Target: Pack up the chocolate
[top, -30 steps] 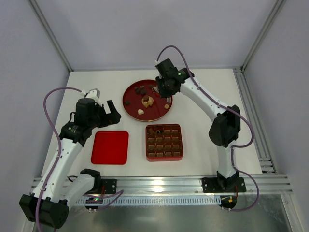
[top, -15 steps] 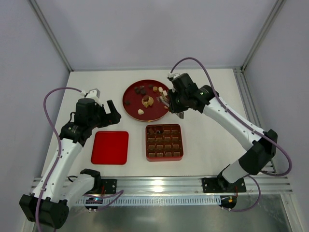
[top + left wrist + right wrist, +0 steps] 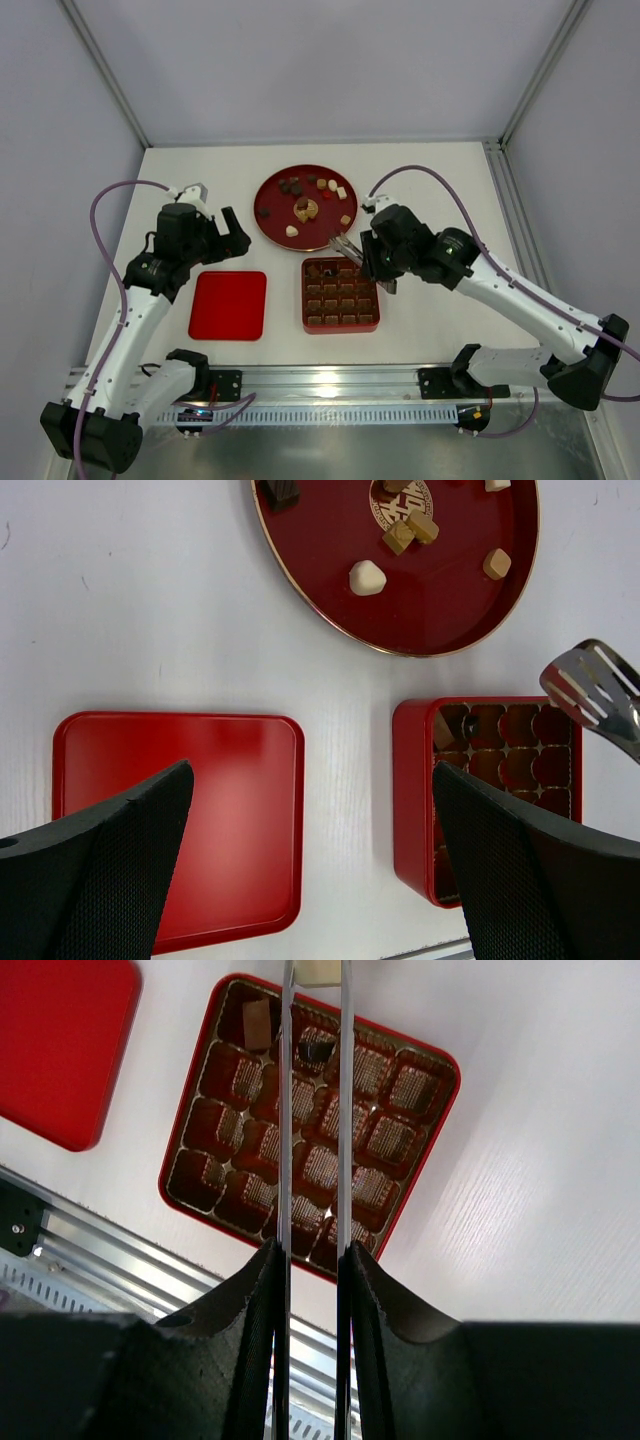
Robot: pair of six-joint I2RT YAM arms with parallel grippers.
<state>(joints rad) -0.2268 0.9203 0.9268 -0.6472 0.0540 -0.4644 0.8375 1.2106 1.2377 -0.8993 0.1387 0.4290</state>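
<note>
Several chocolate pieces (image 3: 305, 208), dark, tan and cream, lie on the round red plate (image 3: 262, 215). The square red box (image 3: 340, 295) has a brown grid; a brown piece (image 3: 258, 1022) and a dark piece (image 3: 316, 1052) sit in its far-left cells. My right gripper (image 3: 312, 1255) is shut on metal tongs (image 3: 287, 1110), and a cream piece (image 3: 318, 970) is pinched at the tongs' tips above the box's far edge. My left gripper (image 3: 312, 780) hangs open above the table just beyond the lid's far edge, holding nothing.
The flat red lid (image 3: 228, 305) lies left of the box. The tongs' tips (image 3: 595, 685) reach in over the box's far right corner in the left wrist view. An aluminium rail (image 3: 340, 380) runs along the near table edge.
My right arm has swung from the plate toward me, carrying the tongs over the far edge of the box. The left arm has not moved.
</note>
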